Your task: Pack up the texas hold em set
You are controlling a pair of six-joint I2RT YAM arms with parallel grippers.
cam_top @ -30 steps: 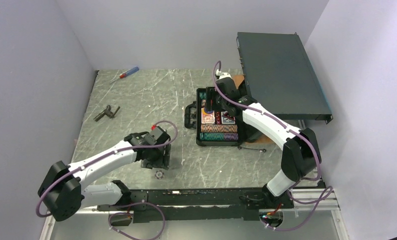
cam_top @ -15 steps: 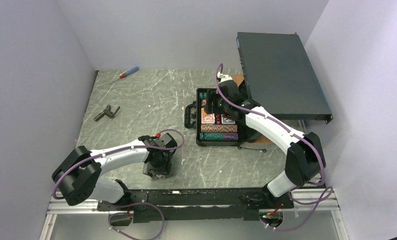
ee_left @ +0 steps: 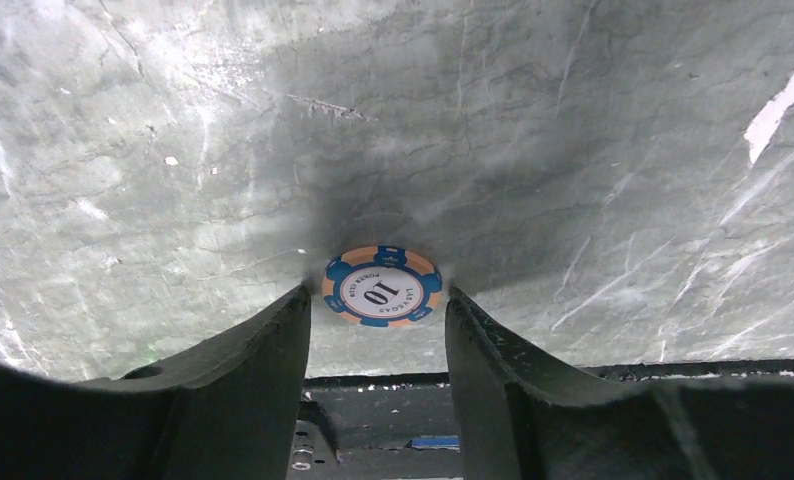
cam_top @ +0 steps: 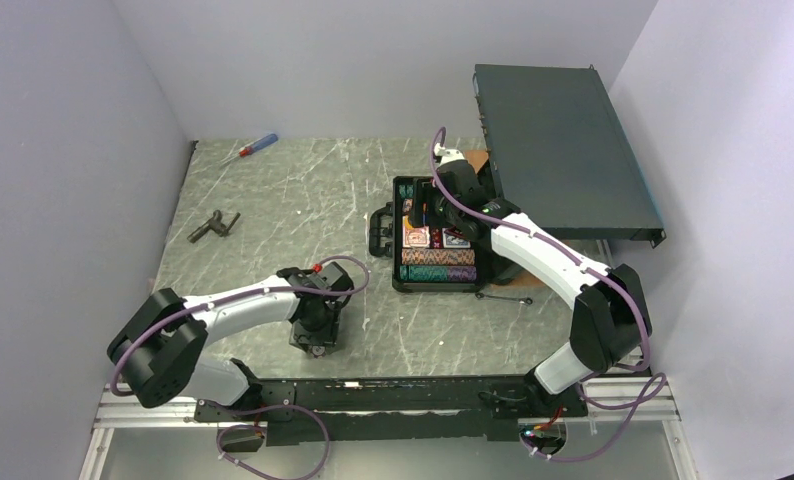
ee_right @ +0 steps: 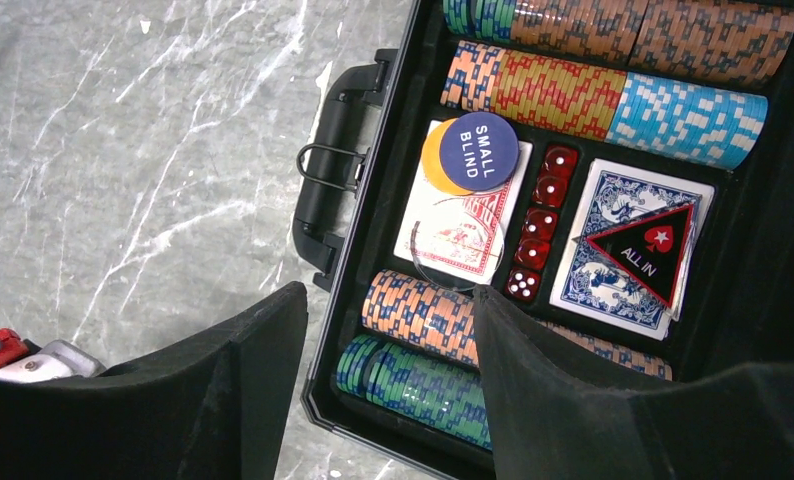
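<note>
The left arm lies low and stretched rightward from its base, elbow barely raised, wrist bent so the left pincer points straight down at the bench close to the near edge. Its two dark fingers stand moderately apart, tips low to the surface. The right arm rises from its base, folds at the elbow and reaches far forward and leftward, wrist tipped downward. The right pincer hangs with its jaws parted, nothing gripped between them.

A screwdriver lies far-left on the marbled table, a dark rack box far-right.
</note>
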